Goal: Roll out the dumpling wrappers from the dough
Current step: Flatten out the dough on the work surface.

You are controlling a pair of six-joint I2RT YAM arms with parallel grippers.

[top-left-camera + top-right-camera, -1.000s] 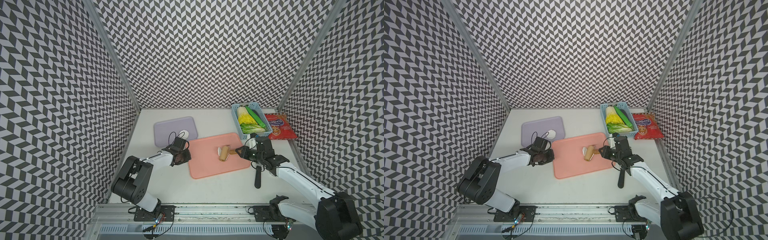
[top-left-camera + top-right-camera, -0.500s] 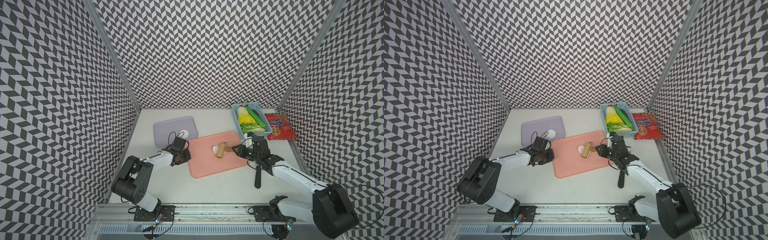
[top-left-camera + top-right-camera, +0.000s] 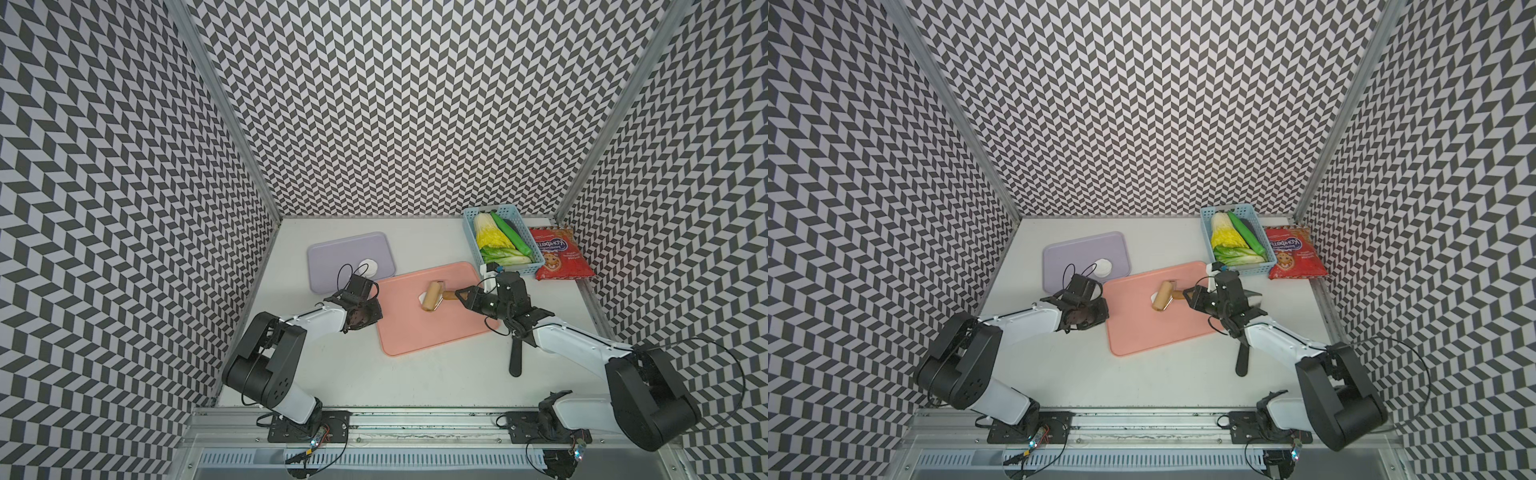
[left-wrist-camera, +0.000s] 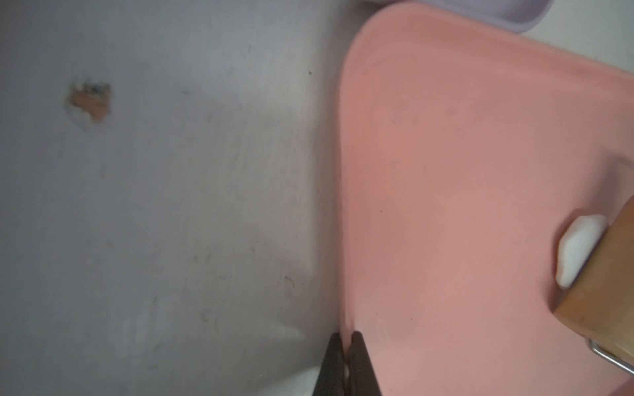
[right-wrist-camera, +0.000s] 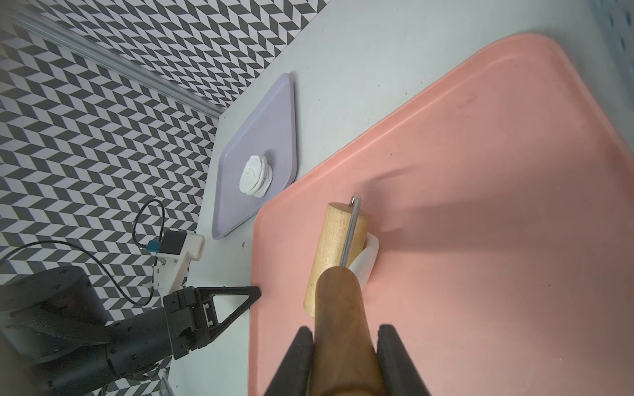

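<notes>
The dough (image 3: 423, 297) (image 4: 579, 247) is a small white lump on the pink board (image 3: 436, 332), half under a wooden roller (image 3: 432, 295) (image 5: 338, 253). My right gripper (image 3: 459, 296) (image 5: 346, 331) is shut on the roller's brown handle. My left gripper (image 3: 376, 309) (image 4: 346, 334) is shut on the board's left rim. The dumpling wrappers (image 3: 369, 266) (image 5: 255, 176) lie in a small stack on the purple tray (image 3: 332, 257), behind my left gripper. Both top views show the roller (image 3: 1163, 295) and the wrappers (image 3: 1103, 266).
A blue basket (image 3: 467, 216) of vegetables stands at the back right, with a red snack bag (image 3: 559, 253) beside it. A black-handled tool (image 3: 516, 357) lies on the table under my right forearm. Patterned walls close in three sides.
My right gripper has pushed the roller leftward across the pink board and onto the dough. The left arm has not moved.
</notes>
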